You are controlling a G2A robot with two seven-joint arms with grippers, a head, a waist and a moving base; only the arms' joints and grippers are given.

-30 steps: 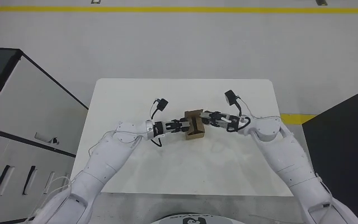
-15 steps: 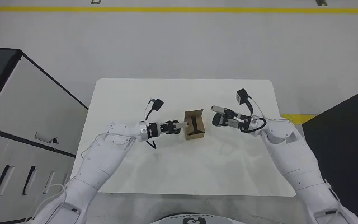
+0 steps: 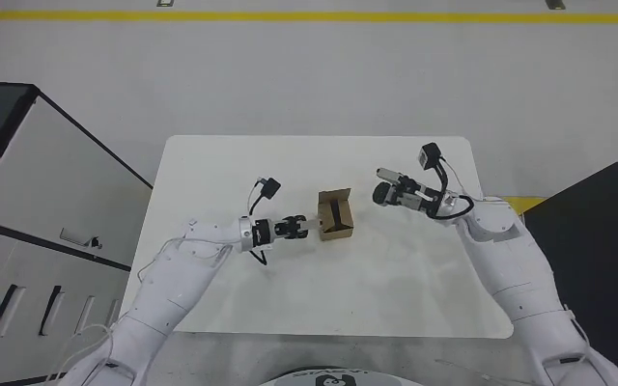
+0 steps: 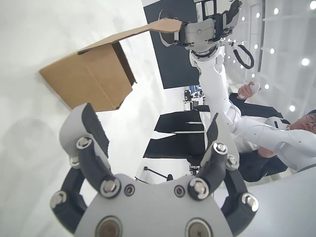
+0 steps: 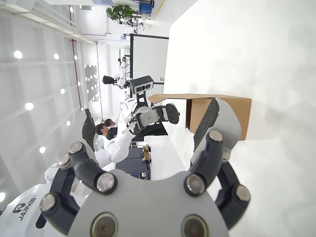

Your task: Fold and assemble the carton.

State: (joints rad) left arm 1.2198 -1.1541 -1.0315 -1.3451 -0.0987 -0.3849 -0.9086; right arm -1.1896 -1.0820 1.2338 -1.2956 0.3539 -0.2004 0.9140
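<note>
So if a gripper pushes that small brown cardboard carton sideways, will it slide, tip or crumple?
The small brown cardboard carton is probably light, given thin open walls. On the smooth white table it would likely slide rather than tip. Its loose raised flap would probably bend.

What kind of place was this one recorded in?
Likely a robotics lab or test hall: a yellow line marks the bare floor, the carton sits on a plain white table, and what looks like another robot stands in the room behind.
</note>
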